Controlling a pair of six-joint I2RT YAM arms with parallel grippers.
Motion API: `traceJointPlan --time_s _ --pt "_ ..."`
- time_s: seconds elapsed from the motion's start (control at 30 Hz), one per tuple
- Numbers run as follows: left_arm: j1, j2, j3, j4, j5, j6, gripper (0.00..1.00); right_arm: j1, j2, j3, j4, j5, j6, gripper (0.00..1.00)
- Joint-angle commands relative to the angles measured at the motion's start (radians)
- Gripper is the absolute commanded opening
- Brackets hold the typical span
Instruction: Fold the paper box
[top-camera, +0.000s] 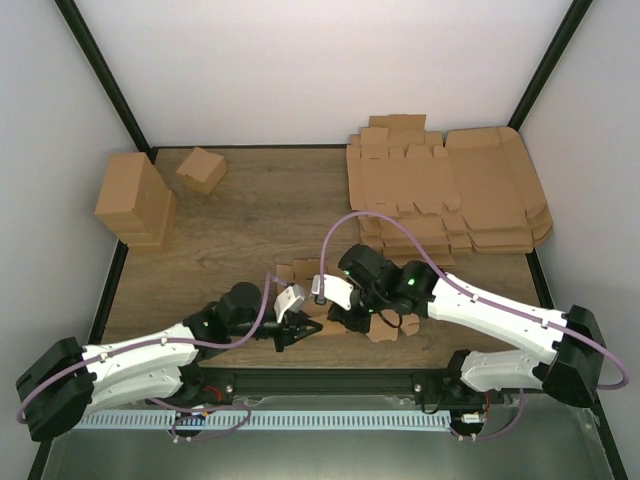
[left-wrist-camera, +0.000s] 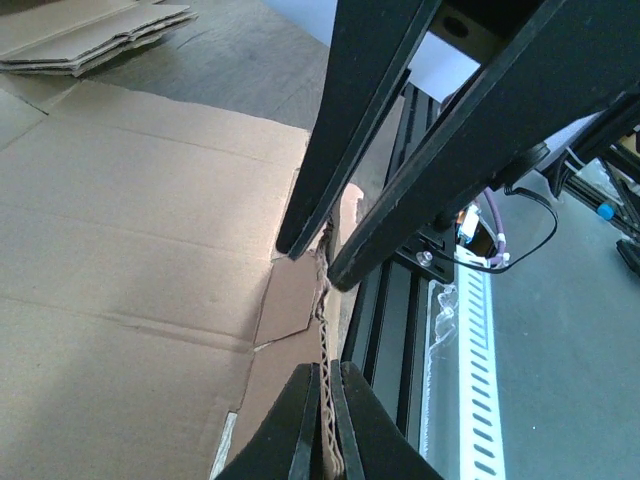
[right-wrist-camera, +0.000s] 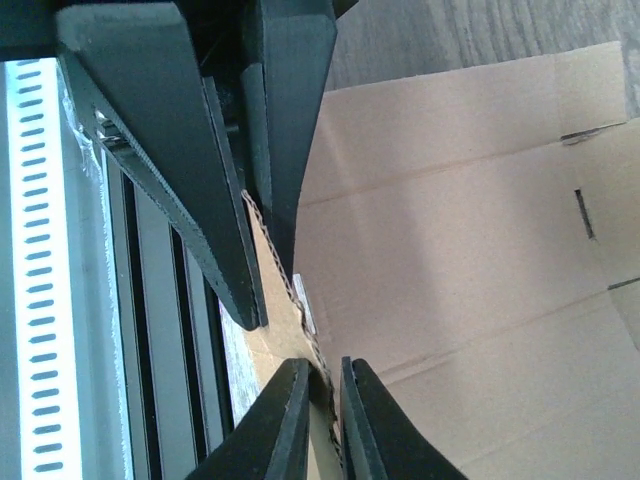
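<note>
As both arms reach in toward the middle of the table's near edge, the paper box lies there as an unfolded brown sheet on the wooden table. It is mostly flat, with flaps showing past the wrists on the far side and on the right. Left gripper: clenched, fingers pressed onto the sheet's raw corrugated edge, which runs up between them. Right gripper: also closed on that same edge, with a slightly wider slit between its fingers and the cardboard in it. The two grippers point at each other, tips near but apart, both at the sheet's edge next to the black rail along the table front. The sheet's panels spread away from the rail; creases and a narrow slot show in the right wrist view. Elsewhere: stack of large flat sheets at the far right, tall cardboard block at the far left, small carton just beside the block.
</note>
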Motion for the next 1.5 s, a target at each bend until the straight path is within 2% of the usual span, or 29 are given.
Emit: traceJointPlan --time_s 0.0,0.37,0.43,0.5,0.53,0.63,0.73,0.83,0.9,0.93,1.0,1.1,1.27,1.4,1.47 --pt "-0.003 0.012 0.004 0.01 0.015 0.025 0.04 0.0 -0.056 0.051 0.004 0.033 -0.002 0.11" --pt "-0.004 0.048 0.012 -0.002 0.009 0.037 0.04 0.0 -0.143 0.022 0.041 0.07 0.017 0.07" --pt "-0.002 0.044 0.012 -0.012 -0.005 0.033 0.05 0.0 -0.15 0.015 0.067 0.105 0.037 0.2" --pt "-0.004 0.04 0.014 -0.027 -0.033 0.023 0.11 0.0 -0.154 0.008 0.11 0.154 0.086 0.45" --pt "-0.002 0.036 0.014 -0.039 -0.056 0.011 0.14 0.0 -0.154 0.005 0.139 0.173 0.118 0.54" --pt "-0.002 0.015 0.015 -0.075 -0.16 -0.031 0.27 -0.001 -0.147 -0.007 0.244 0.222 0.269 0.73" --pt "-0.002 -0.055 0.017 -0.131 -0.304 -0.099 0.45 -0.007 -0.13 -0.036 0.323 0.236 0.422 0.83" --pt "-0.003 -0.169 0.02 -0.257 -0.506 -0.229 0.64 -0.027 -0.091 -0.07 0.35 0.273 0.613 0.87" --pt "-0.002 -0.269 0.036 -0.422 -0.72 -0.395 0.9 -0.042 -0.042 -0.082 0.335 0.261 0.711 0.87" --pt "0.0 -0.307 0.045 -0.507 -0.846 -0.488 0.98 -0.045 -0.017 -0.09 0.333 0.253 0.749 0.87" --pt "0.01 -0.342 0.069 -0.652 -0.925 -0.621 1.0 -0.063 0.023 -0.113 0.347 0.218 0.805 0.88" --pt "0.071 -0.295 0.111 -0.724 -0.841 -0.642 1.0 -0.108 0.041 -0.187 0.437 0.104 0.864 0.86" --pt "0.3 -0.07 0.14 -0.666 -0.486 -0.551 1.0 -0.178 0.051 -0.303 0.585 0.001 0.914 0.78" --pt "0.353 0.028 0.173 -0.636 -0.405 -0.498 1.0 -0.198 0.082 -0.334 0.612 -0.006 0.918 0.71" --pt "0.363 0.088 0.179 -0.604 -0.37 -0.488 0.92 -0.22 0.08 -0.373 0.649 -0.022 0.93 0.67"
